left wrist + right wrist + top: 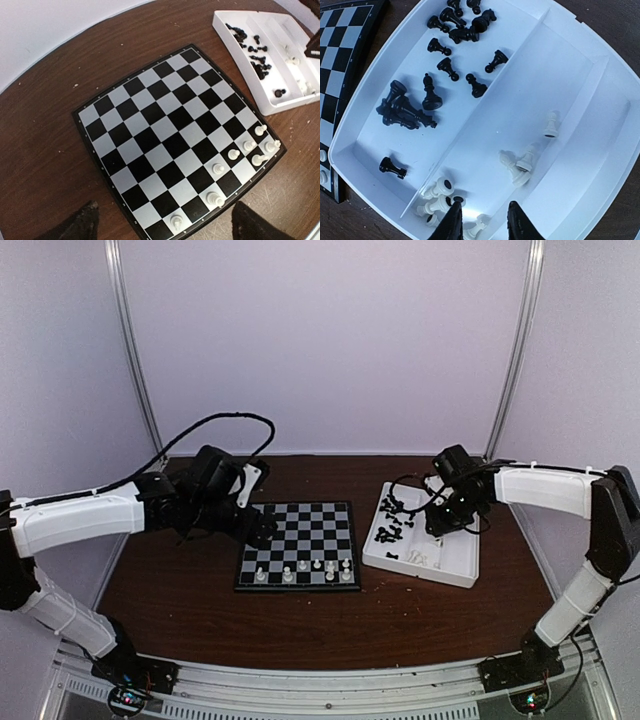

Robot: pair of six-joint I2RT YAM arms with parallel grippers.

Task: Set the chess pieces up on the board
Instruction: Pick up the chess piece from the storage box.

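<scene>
1. The left arm (80, 520) reaches in from the left with its elbow raised. The wrist is angled down, and the left gripper (262, 530) hangs at the left edge of the board (310, 525).
2. In the left wrist view its fingers (85, 222) stand wide apart with nothing between them. They are above the left edge of the board.
3. The board lies flat at the table's (180, 590) centre. The standing white pieces (218, 168) are in its two nearest rows, mostly toward the right side.
4. The right arm (545, 490) bends in from the right, its forearm level. The right gripper (437, 522) points down into the white tray (455, 565) just right of the board.
5. The right gripper's fingers (520, 225) are narrowly apart, low over the loose white pieces (517, 165) in the tray's middle compartment. They are not clamped on one.
6. The black pieces (402, 110) lie in the tray compartment nearest the board.
</scene>
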